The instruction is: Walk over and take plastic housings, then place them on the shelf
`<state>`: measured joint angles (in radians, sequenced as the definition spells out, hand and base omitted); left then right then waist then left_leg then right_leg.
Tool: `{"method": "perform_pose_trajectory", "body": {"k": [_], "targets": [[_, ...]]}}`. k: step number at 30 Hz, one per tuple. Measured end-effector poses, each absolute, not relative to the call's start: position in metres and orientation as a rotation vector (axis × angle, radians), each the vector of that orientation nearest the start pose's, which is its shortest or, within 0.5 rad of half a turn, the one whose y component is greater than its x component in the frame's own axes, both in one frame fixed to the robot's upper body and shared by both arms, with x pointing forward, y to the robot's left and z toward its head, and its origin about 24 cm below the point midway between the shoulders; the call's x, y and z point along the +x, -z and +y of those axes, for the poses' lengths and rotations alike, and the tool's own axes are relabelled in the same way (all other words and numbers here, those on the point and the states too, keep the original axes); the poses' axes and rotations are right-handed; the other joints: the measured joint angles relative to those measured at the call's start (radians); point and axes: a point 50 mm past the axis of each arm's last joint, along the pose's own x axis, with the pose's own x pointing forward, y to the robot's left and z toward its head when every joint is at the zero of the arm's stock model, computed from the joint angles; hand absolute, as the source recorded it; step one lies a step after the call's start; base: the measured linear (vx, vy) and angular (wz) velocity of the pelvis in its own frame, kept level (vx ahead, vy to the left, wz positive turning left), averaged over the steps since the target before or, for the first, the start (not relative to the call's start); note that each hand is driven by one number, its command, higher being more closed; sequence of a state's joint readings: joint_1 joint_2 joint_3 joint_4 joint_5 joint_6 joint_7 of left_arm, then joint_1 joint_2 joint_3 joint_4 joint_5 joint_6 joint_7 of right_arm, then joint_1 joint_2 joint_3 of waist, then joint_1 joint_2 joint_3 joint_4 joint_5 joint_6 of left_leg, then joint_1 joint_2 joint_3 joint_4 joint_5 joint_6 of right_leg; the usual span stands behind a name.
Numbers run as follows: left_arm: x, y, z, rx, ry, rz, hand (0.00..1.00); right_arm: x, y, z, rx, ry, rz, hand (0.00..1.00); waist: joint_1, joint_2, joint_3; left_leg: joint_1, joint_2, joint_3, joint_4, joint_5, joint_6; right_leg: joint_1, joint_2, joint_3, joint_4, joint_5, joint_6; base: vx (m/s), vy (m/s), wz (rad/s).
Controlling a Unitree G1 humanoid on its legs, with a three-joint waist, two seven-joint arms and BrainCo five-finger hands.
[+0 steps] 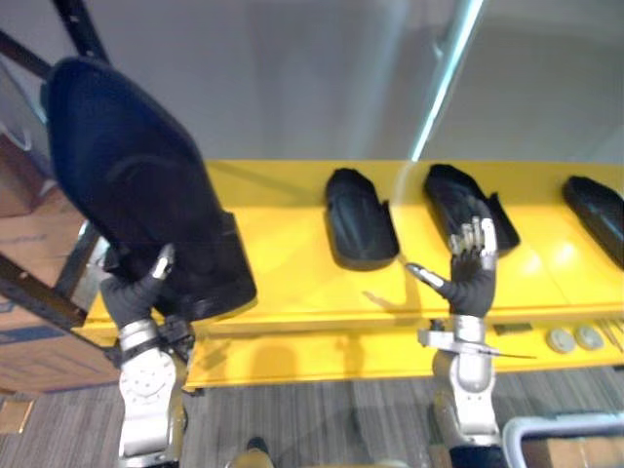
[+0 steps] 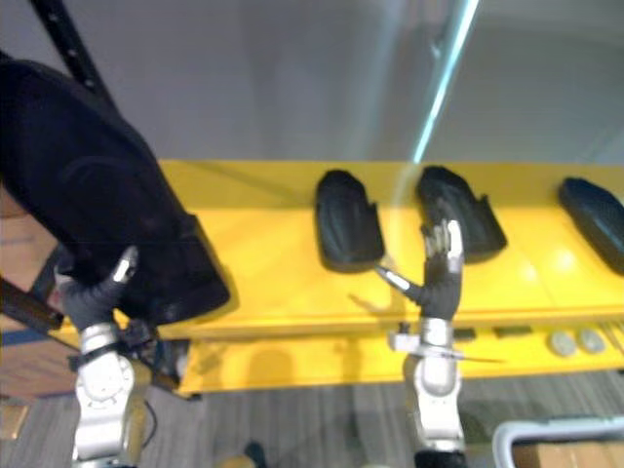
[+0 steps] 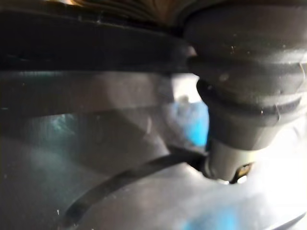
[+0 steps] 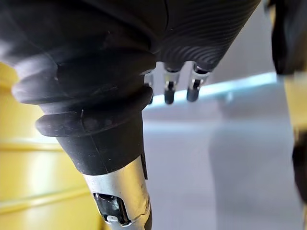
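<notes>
A large black plastic housing (image 1: pixel 136 185) stands tilted up at the left end of the yellow shelf (image 1: pixel 283 244), its lower end near the shelf's front edge. My left hand (image 1: pixel 136 288) grips that lower end from below, thumb (image 3: pixel 240 96) pressed on the housing's near face (image 3: pixel 96 120). Three smaller-looking black housings lie on the shelf: one in the middle (image 1: pixel 359 219), one to its right (image 1: pixel 468 205), one at the far right (image 1: pixel 597 214). My right hand (image 1: pixel 473 278) is raised before the shelf with fingers (image 4: pixel 168 91) straight and thumb spread, holding nothing.
Two round silver parts (image 1: pixel 575 338) lie on the shelf's lower front ledge at the right. Cardboard boxes (image 1: pixel 29 234) and a dark rack beam (image 1: pixel 39 292) stand at the left. A grey bin rim (image 1: pixel 565 427) shows at the lower right, over striped carpet.
</notes>
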<state>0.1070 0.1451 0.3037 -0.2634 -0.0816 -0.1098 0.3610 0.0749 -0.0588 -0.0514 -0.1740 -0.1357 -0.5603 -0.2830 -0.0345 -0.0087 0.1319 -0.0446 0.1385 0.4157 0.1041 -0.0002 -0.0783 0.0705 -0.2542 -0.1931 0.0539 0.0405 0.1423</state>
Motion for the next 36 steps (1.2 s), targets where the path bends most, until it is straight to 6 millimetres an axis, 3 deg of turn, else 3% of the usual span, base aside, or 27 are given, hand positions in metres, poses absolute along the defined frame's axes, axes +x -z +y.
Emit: {"method": "perform_pose_trajectory", "body": {"k": [4, 5, 10, 13, 17, 22, 31, 36], "targets": [[0.215, -0.082, 0.301, 0.109, -0.755, -0.16, 1.0, 0.201, -0.139, -0.211, -0.284, 0.381, -0.768, 0.0, -0.012, 0.043, -0.019, 0.067, 0.002, 0.04, -0.093, 0.045, -0.024, 0.009, 0.021, 0.004, -0.033, -0.003, -0.004, -0.06, -0.064, -0.39], [0.218, -0.077, 0.313, 0.114, -0.774, -0.106, 1.0, 0.196, -0.145, -0.219, -0.297, 0.406, -0.792, 0.0, -0.017, 0.043, -0.019, 0.091, 0.004, 0.06, -0.125, 0.063, -0.029, 0.01, 0.029, 0.005, -0.041, -0.012, -0.018, -0.08, -0.091, -0.41], [0.222, -0.048, 0.361, 0.127, -0.848, 0.14, 1.0, 0.186, -0.156, -0.238, -0.305, 0.442, -0.827, 0.0, -0.058, 0.04, -0.019, 0.137, 0.02, 0.088, -0.191, 0.104, -0.046, -0.001, 0.06, 0.033, -0.052, -0.035, -0.017, -0.08, -0.066, -0.31], [0.229, -0.048, 0.377, 0.143, -0.873, 0.194, 1.0, 0.181, -0.154, -0.246, -0.29, 0.451, -0.806, 0.0, -0.072, 0.037, -0.02, 0.144, 0.024, 0.095, -0.191, 0.106, -0.048, -0.001, 0.065, 0.043, -0.051, -0.035, -0.018, -0.01, -0.015, -0.1], [0.236, -0.067, 0.407, 0.174, -0.896, 0.257, 1.0, 0.18, -0.151, -0.246, -0.286, 0.41, -0.782, 0.0, -0.091, 0.037, -0.021, 0.148, 0.023, 0.119, -0.187, 0.107, -0.048, -0.013, 0.066, 0.069, -0.048, -0.014, 0.001, 0.03, 0.008, -0.16], [0.247, -0.076, 0.419, 0.143, -0.846, 0.317, 1.0, 0.183, -0.15, -0.245, -0.299, 0.356, -0.761, 0.0, -0.105, 0.037, -0.021, 0.149, 0.022, 0.119, -0.187, 0.107, -0.048, -0.021, 0.066, 0.085, -0.049, -0.013, 0.003, 0.01, 0.004, -0.07], [0.243, -0.049, 0.419, 0.103, -0.728, 0.55, 1.0, 0.19, -0.146, -0.239, -0.27, 0.241, -0.714, 0.0, -0.135, 0.036, -0.021, 0.146, 0.022, 0.133, -0.187, 0.106, -0.048, -0.041, 0.068, 0.114, -0.047, -0.01, 0.006, -0.01, 0.002, -0.07], [0.238, -0.044, 0.422, 0.138, -0.666, 0.635, 1.0, 0.191, -0.145, -0.239, -0.261, 0.213, -0.697, 0.0, -0.144, 0.036, -0.021, 0.144, 0.021, 0.136, -0.187, 0.107, -0.048, -0.05, 0.068, 0.12, -0.042, -0.012, 0.002, 0.0, 0.001, -0.02]]}}
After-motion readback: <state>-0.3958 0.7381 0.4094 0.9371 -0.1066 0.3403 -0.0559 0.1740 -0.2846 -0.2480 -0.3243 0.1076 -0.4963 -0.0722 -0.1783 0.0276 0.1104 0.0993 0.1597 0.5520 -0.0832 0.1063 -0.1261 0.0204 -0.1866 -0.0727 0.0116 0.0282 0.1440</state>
